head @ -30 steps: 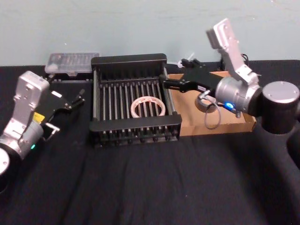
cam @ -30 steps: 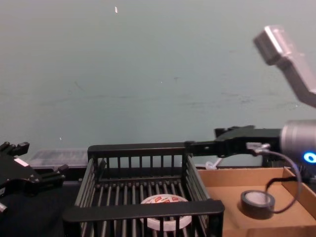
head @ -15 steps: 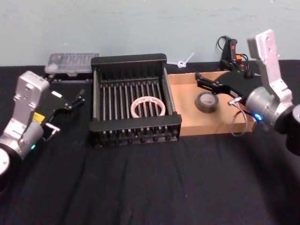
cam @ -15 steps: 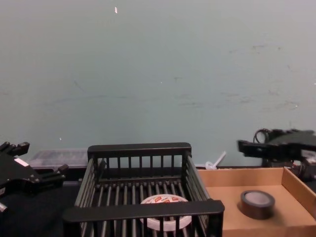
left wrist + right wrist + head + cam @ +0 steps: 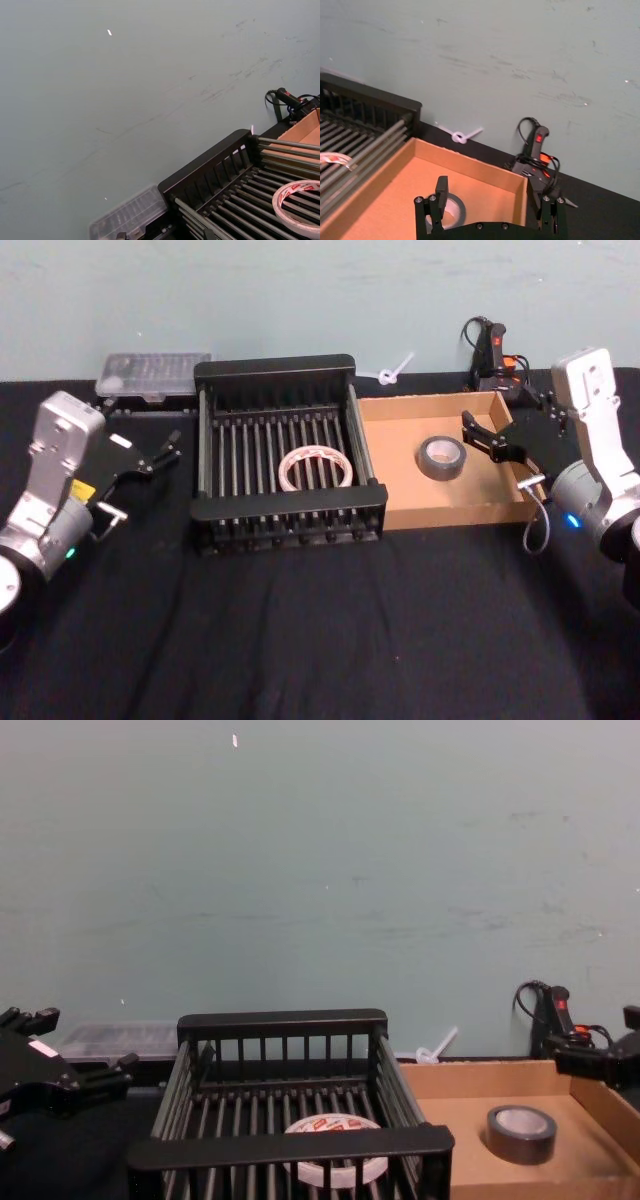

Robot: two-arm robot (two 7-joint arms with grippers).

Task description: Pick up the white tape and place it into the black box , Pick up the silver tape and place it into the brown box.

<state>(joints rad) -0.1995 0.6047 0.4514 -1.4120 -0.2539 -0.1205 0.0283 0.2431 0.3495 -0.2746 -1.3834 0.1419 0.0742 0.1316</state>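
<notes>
Evidently done: white tape (image 5: 315,467) lies in the black box (image 5: 275,368), silver tape (image 5: 441,456) in the brown box (image 5: 455,510), right claw (image 5: 497,441) released beside it.

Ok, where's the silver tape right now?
The silver tape lies flat inside the brown box, right of the black box in the head view, with the open right pincer just beyond its right side.

Two tape rolls, white tape (image 5: 315,468) and silver tape (image 5: 441,457); two boxes, black box (image 5: 205,445) and brown box (image 5: 400,512).
</notes>
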